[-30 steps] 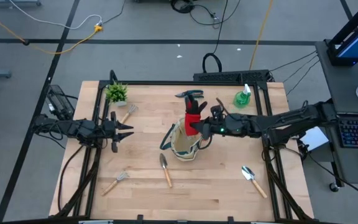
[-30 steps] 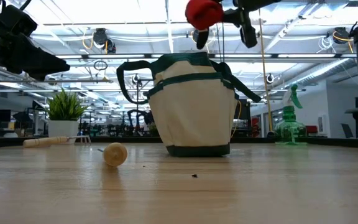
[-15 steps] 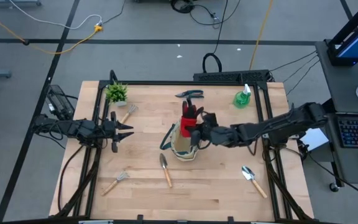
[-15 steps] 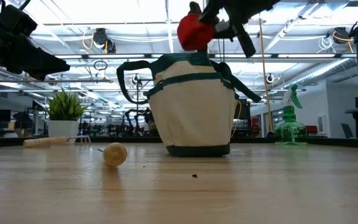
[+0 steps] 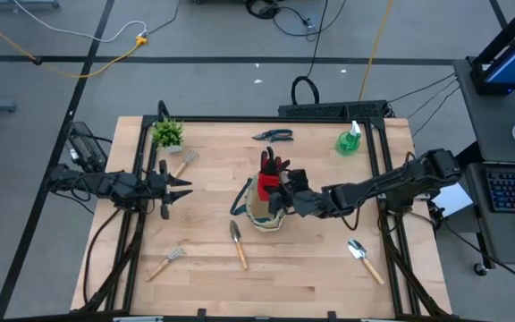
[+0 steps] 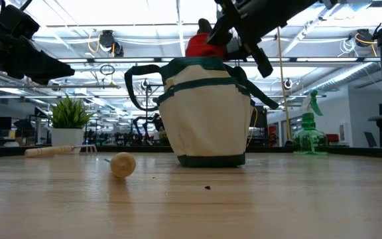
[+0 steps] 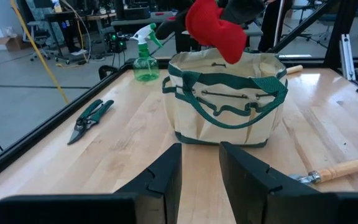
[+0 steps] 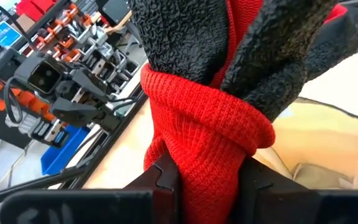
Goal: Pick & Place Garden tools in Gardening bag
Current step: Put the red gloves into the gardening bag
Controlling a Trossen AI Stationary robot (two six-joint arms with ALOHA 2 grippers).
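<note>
Near edge of table: a wooden-handled trowel (image 5: 238,243) lies just in front of the bag; a small hand rake (image 5: 165,262) lies toward the left front; a second trowel (image 5: 363,257) lies toward the right front
Gardening bag (image 5: 264,207): beige canvas tote with green trim, upright at the table's middle, mouth open upward
Right gripper (image 5: 282,186): reaches in from the right and sits over the bag's mouth; its fingers are clamped on a red glove (image 8: 197,149) with dark textured fingers
Red glove, position: in the low view it sits just above the bag's rim, not yet clearly inside
Step in hand: placing the glove into the bag
Next move, as judged: lower a little so the glove clears the rim and loop handles, then part the fingers and lift straight up; the soft glove may cling to a finger or drape over the edge
Left gripper (image 5: 173,189): waits over the table's left side, well apart from the bag; fingers close together with a narrow gap, holding nothing
Farther back: another hand rake (image 5: 184,161) by a potted plant (image 5: 167,133); pruning shears (image 5: 273,136) behind the bag; green spray bottle (image 5: 350,139) at the far right
</note>
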